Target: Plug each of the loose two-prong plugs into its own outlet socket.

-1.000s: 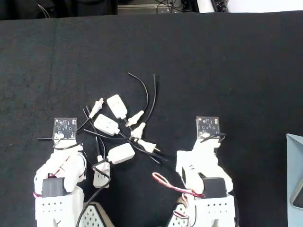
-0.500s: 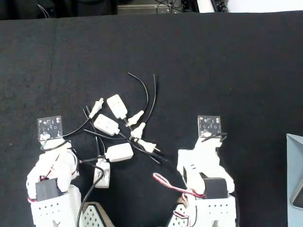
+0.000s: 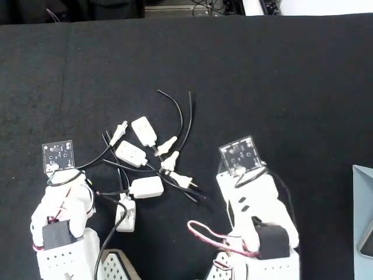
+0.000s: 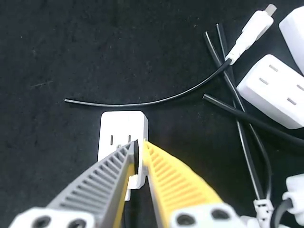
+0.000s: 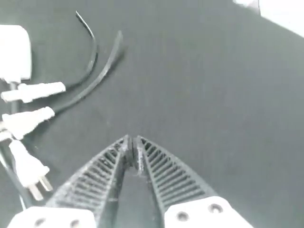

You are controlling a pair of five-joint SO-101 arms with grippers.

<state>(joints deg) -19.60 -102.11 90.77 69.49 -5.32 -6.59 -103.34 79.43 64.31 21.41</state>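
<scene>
Plugs [image 3: 171, 160], white with black wires, are lying loose in a tangle among white sockets [image 3: 130, 153] on the black cloth [image 3: 280, 87], between the two arms. The left gripper [image 4: 137, 146] is hovering with its fingers pressed together over another socket [image 4: 122, 128], while the right gripper [image 5: 131, 142] is hanging pinched together above bare cloth. Beyond the table's far edge, cables [image 3: 210, 7] are lying among dark gear, and a pale blue thing [image 3: 362, 216] is showing at the cloth's right edge.

Black table [image 3: 280, 87], white plugs [image 3: 175, 158] and sockets [image 3: 144, 131] among black cords [image 3: 191, 114], left arm [image 3: 61, 210] and right arm [image 3: 256, 204] alongside.
</scene>
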